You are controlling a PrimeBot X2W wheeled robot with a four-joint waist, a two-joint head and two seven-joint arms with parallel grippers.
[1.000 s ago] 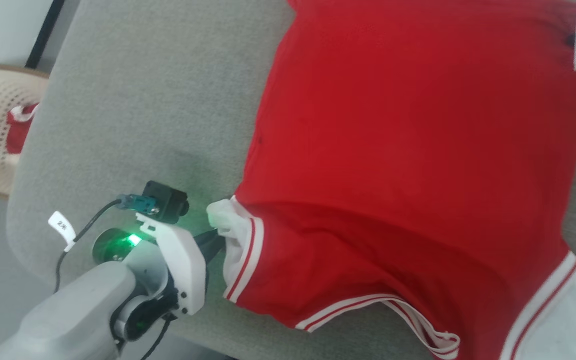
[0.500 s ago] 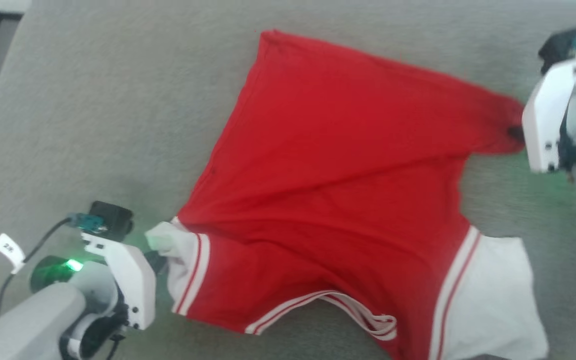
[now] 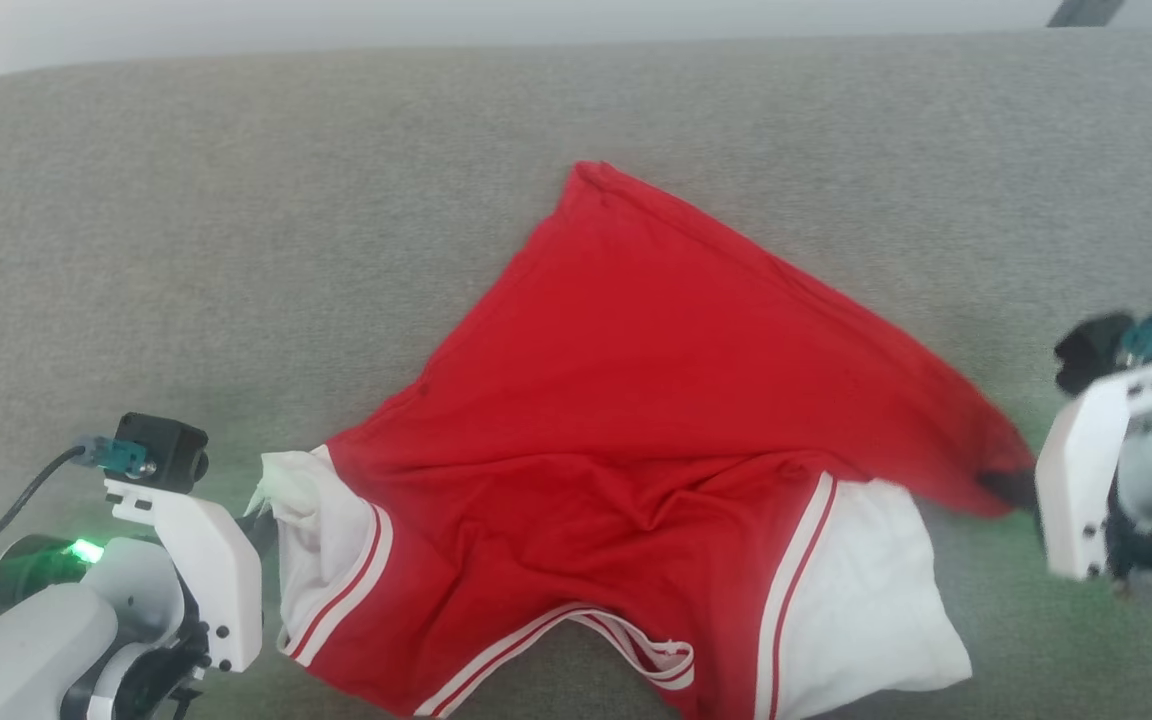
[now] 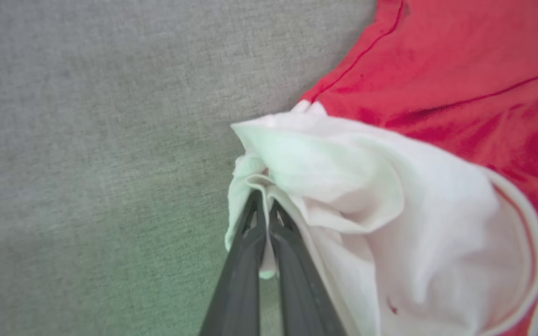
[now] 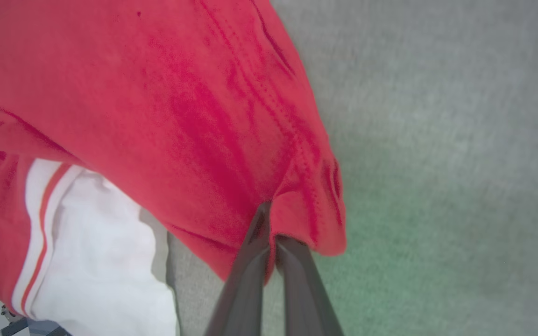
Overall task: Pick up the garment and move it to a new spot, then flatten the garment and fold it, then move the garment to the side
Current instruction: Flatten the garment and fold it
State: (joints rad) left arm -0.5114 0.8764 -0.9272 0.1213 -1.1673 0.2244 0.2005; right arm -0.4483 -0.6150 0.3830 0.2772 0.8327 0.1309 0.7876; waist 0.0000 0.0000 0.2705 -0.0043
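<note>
Garment point(image 3: 636, 400) is pinched at its white part by left hand point(image 4: 264, 200), red corner by right hand point(image 5: 270, 219).

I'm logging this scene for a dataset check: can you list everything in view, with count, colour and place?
garment: one, bright red with white parts and white stripe trim, lying crumpled across the middle of the grey surface.
grey surface: one, grey woven fabric, under the garment and all around it.
dark bar: one, dark, at the head view's top edge, far right; too little shows to name it.
left gripper: one, dark fingers, shut on the white fabric at the garment's left end.
right gripper: one, dark fingers, shut on a red corner at the garment's right end.
</note>
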